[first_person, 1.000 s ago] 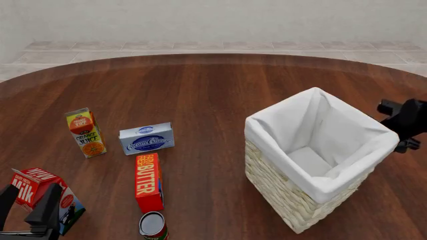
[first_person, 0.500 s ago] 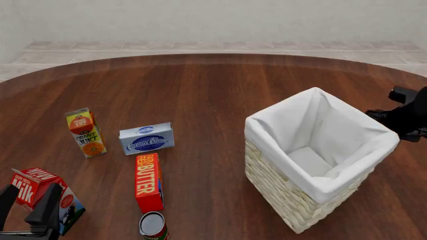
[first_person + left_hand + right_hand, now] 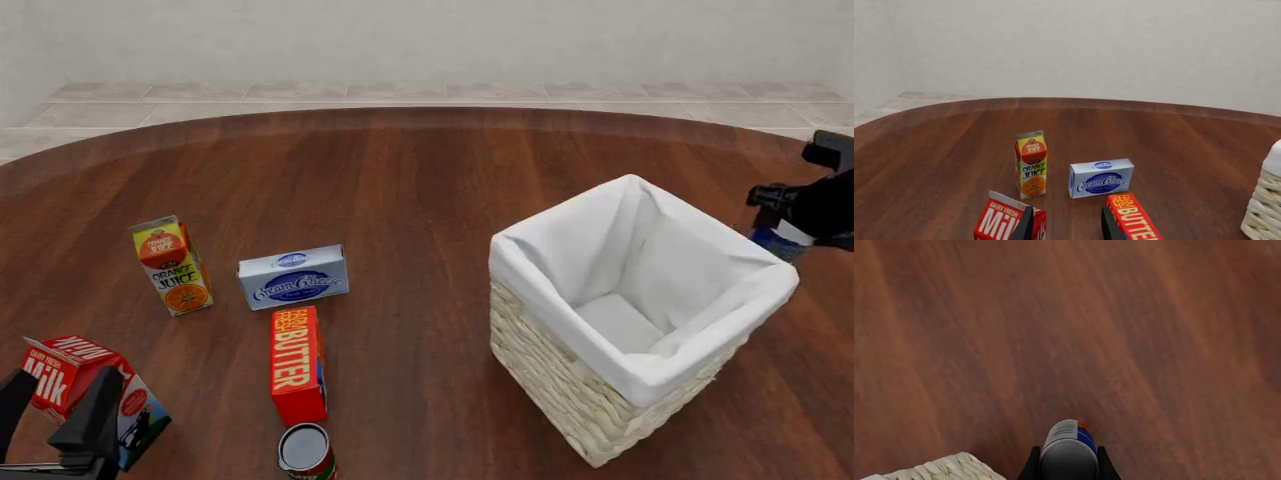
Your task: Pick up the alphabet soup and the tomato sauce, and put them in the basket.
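Note:
The alphabet soup [image 3: 771,240], a blue-labelled can, hangs in my right gripper [image 3: 798,225] just beyond the basket's far right rim. In the right wrist view the can [image 3: 1069,450] sits between the two fingers, above bare wood, with the basket's corner [image 3: 947,469] beside it. The basket [image 3: 641,375] is pale wicker with a white lining and stands at the right. The tomato sauce [image 3: 306,450], a red-and-green can, stands at the front edge just below the butter box. My left gripper [image 3: 54,418] is open and empty at the front left; it also shows in the left wrist view [image 3: 1066,229].
A red butter box [image 3: 298,362], a cream cheese box [image 3: 294,277] and an orange juice carton [image 3: 172,266] stand left of centre. A milk carton [image 3: 67,370] sits by my left gripper. The round table's far edge [image 3: 427,112] is beyond.
My right gripper has risen and moved slightly right beside the basket, and the blue can now shows under it. The left arm has not moved.

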`<state>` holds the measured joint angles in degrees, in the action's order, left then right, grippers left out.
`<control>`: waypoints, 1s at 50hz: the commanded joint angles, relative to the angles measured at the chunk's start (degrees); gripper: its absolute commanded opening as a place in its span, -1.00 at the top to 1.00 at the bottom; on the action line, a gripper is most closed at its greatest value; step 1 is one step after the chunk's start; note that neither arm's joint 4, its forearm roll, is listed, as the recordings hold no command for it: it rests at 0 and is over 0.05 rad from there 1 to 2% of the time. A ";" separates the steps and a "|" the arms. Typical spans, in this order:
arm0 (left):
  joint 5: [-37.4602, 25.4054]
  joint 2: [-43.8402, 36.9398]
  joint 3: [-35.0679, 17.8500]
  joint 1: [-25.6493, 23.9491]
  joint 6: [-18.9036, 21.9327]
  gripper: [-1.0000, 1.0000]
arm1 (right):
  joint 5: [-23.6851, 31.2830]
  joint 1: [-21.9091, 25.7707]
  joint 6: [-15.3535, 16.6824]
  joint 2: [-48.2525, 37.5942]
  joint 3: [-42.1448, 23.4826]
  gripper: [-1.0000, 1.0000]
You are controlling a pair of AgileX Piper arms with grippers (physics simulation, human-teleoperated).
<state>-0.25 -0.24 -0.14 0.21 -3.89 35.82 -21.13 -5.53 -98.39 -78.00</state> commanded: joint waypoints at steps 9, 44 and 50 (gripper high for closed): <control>0.16 0.18 0.00 -0.04 -0.11 -1.00 | 3.76 2.02 -1.44 5.87 -3.06 1.00; 0.53 0.20 -0.04 0.02 -0.32 -1.00 | 11.31 9.78 -1.20 15.64 -8.72 1.00; 0.57 0.19 -0.06 0.02 -0.33 -1.00 | 12.28 12.24 -1.19 17.65 -8.65 1.00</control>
<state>0.27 -0.08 -0.19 0.23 -4.18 46.40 -12.17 -5.66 -84.15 -85.66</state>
